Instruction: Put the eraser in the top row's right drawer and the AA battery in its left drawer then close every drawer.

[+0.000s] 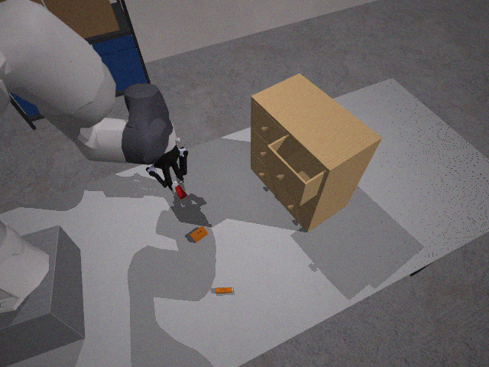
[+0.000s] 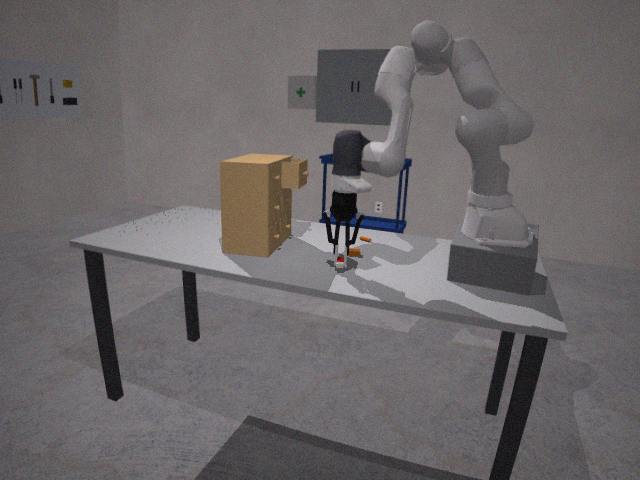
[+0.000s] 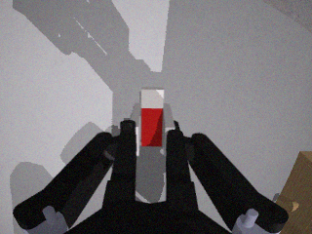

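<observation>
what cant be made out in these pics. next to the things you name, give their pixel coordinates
- Far corner of the open drawer (image 1: pixel 292 161) (image 2: pixel 294 173): top view, behind its walls and the chest.
- Print on the orange block (image 1: pixel 198 234) (image 2: pixel 354 252) and orange cylinder (image 1: pixel 224 290) (image 2: pixel 365 239): top view, too small.
- Chest's (image 1: pixel 315 114) (image 2: pixel 244 206) (image 3: pixel 303 180) rest: wrist view, cut by the edge.

A green cross, the plainest sign here, stands on a pale square panel (image 2: pixel 294 103) on the wall, just beside the grey cabinet (image 2: pixel 336 108). Small dark marks, apparently print, show on the upper face of the orange block (image 1: pixel 198 234) (image 2: pixel 354 252) and along the orange cylinder (image 1: pixel 224 290) (image 2: pixel 365 238), both on the tabletop (image 1: pixel 252 268) (image 2: pixel 175 232); both are too small and blurred to read.
</observation>
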### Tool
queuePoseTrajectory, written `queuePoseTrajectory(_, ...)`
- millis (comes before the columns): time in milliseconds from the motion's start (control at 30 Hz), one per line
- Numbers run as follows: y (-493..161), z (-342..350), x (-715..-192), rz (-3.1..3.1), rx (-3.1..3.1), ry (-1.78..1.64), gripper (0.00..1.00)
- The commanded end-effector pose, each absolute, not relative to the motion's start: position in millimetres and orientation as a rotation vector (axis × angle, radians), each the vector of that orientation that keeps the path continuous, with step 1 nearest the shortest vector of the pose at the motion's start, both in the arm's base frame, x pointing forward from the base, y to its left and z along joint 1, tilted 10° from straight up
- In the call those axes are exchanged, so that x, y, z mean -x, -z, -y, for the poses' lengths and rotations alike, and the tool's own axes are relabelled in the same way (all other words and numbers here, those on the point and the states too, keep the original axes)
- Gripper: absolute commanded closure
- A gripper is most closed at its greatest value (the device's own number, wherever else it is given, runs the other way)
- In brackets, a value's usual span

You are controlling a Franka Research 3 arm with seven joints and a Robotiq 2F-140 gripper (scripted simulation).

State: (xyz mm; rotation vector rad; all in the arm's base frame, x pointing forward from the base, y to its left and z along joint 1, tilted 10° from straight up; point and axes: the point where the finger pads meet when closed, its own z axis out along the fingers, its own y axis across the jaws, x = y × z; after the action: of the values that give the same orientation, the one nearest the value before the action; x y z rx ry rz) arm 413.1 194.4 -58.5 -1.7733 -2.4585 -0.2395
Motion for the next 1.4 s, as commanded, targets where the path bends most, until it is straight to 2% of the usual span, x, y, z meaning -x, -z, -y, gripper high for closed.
queuePoseTrajectory(0,41.9,-188.2,-411.9,2.476,1.754,0.225,0.89)
queuePoseTrajectory(433,-16.5,-177.7,-411.7,2.476,1.754,0.225,0.89)
queuePoseTrajectory(967,-21.5,-176.4,-412.5,2.47,1.762,0.226,0.89)
queuePoseTrajectory(1367,-65.4,-144.5,-457.9,2.099,2.247,0.283,0.89)
